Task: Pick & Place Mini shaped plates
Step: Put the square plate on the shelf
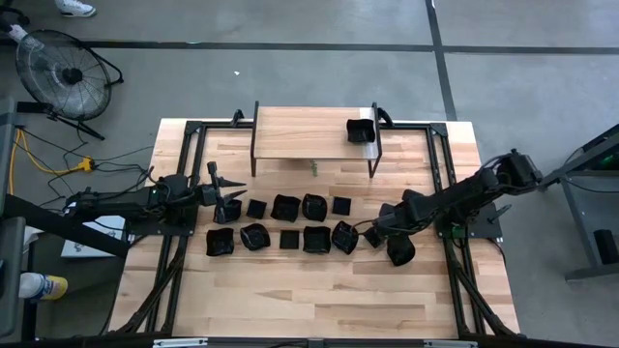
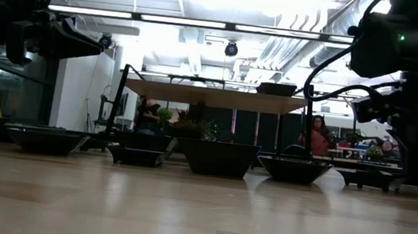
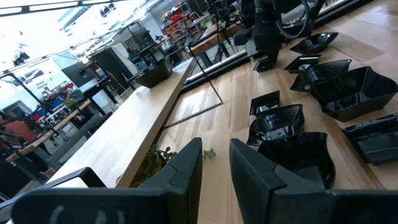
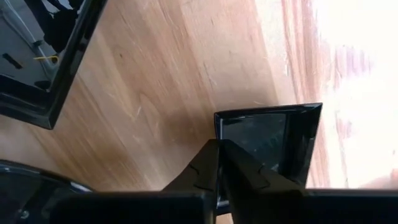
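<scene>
While my right tool (image 4: 219,163) was clamped on the rim of a small square plate (image 4: 273,140) at the right end of the bench (image 1: 290,290) rows, the thin edge grip risked slipping on lifting; my left tool (image 3: 214,171) waited half-open.

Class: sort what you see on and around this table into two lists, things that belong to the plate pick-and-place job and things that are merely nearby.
Belongs to the job:
- mini plates in rows
- plate on the raised shelf
- small square plate, its rim pinched by the right gripper
- raised shelf
- left gripper, waiting

Merely nearby:
- floor fan
- yellow cable
- bottle
</scene>
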Motion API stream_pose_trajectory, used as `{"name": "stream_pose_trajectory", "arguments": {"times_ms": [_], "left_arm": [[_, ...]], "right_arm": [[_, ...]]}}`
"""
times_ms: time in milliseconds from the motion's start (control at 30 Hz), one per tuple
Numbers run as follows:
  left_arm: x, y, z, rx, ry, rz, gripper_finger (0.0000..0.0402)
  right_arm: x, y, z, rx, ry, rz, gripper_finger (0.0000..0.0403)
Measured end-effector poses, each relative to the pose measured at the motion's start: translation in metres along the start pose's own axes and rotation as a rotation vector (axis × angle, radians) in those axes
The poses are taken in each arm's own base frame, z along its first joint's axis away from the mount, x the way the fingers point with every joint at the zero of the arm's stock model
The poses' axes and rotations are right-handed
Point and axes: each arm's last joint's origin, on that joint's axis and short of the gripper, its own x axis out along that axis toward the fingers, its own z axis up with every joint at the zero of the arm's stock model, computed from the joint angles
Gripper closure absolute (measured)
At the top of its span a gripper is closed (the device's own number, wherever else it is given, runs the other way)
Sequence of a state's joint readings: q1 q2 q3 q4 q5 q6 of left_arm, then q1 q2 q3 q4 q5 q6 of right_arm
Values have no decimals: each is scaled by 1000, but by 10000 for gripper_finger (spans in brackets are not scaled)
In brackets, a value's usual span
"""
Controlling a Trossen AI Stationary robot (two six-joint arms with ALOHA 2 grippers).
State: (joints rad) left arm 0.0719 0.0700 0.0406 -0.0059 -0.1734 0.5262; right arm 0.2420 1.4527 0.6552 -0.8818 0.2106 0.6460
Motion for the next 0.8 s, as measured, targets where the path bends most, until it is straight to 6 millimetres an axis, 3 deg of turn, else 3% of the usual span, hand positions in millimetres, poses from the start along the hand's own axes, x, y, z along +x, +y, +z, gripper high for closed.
{"name": "stream_pose_trajectory", "arguments": {"times_ms": [367, 567, 800], "left_arm": [[0, 0, 0, 0, 0, 0, 323], [0, 0, 0, 0, 0, 0, 323], [0, 0, 0, 0, 0, 0, 323]], "right_arm": [[-8, 2, 6, -7, -30, 16, 400], [-29, 7, 21, -54, -96, 33, 402], [-68, 5, 38, -113, -186, -47, 402]]}}
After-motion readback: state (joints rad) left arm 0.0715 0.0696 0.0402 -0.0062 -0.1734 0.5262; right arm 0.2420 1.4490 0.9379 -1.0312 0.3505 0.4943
